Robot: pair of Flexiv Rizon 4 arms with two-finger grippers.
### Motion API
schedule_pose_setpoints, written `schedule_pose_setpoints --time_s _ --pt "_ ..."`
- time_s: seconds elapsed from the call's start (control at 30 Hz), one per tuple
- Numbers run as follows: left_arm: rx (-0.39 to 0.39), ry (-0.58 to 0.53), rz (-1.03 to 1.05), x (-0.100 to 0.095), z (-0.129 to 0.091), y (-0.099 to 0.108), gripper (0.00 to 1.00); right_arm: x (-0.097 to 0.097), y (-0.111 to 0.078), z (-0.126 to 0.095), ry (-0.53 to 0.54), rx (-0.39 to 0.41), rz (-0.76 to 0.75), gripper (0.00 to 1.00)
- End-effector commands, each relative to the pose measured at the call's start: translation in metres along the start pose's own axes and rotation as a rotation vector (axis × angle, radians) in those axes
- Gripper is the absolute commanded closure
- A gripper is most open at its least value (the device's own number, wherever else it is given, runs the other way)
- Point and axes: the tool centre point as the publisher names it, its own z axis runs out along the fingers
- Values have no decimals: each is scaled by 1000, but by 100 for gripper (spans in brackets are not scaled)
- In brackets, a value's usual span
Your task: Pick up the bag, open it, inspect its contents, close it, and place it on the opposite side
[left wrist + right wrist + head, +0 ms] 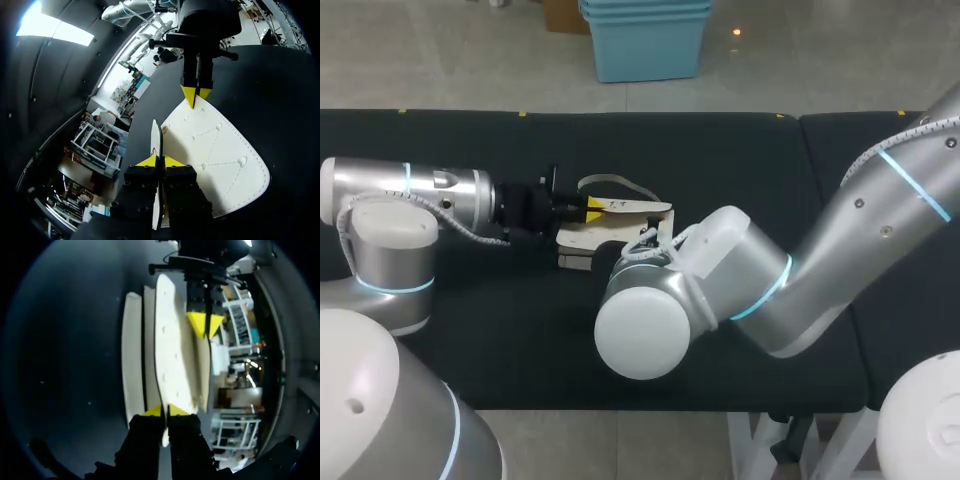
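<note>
Left gripper and right gripper each pinched an edge of the bag; opening likely needed a slow, even pull.

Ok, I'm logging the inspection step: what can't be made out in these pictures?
Contents of the bag: no view looks inside; both wrist views show only its outer panels.
The right gripper in the head view: hidden behind the wrist of the right arm.
Part of the bag in the head view: covered by that arm.
</note>
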Motion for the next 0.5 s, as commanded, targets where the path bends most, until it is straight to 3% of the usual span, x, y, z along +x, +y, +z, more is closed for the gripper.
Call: schedule_pose_setpoints --time_s 0.03,0.5 --pt "7 -9 36 3 0 0 100 2 1 1 -3 1 1 100" --pt "15 23 89 16 2 5 100 2 1 1 -3 1 1 100"
